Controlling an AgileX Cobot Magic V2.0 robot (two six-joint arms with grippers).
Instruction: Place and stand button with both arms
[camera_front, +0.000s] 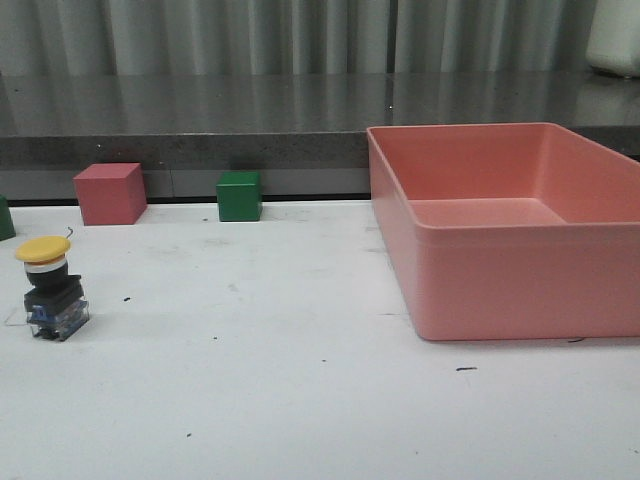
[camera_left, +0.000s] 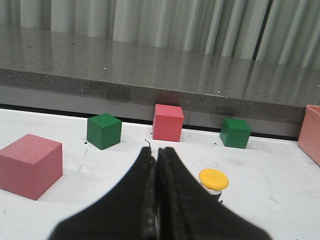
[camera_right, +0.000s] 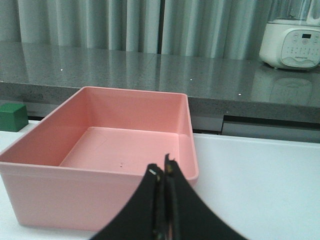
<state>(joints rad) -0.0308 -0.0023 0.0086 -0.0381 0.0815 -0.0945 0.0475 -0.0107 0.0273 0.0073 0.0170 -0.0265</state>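
Button (camera_front: 50, 288) upright in front view; wrist views only: left pincer (camera_left: 156, 150), right pincer (camera_right: 162, 167) closed, empty.

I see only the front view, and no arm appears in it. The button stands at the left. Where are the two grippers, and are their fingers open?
Observer: In the left wrist view the left gripper has its fingers pressed together, holding nothing; the button shows just past them.
Operator: And the right one?
Observer: The right gripper is shut too, empty, with the pink bin in front of it.
Operator: Is anything inside the bin? I cannot see its whole floor.
Observer: The right wrist view shows the floor bare, apart from a tiny dark speck.
Operator: Are there more cubes at the left than I see?
Observer: Yes, a second pink cube lies there, outside your picture.
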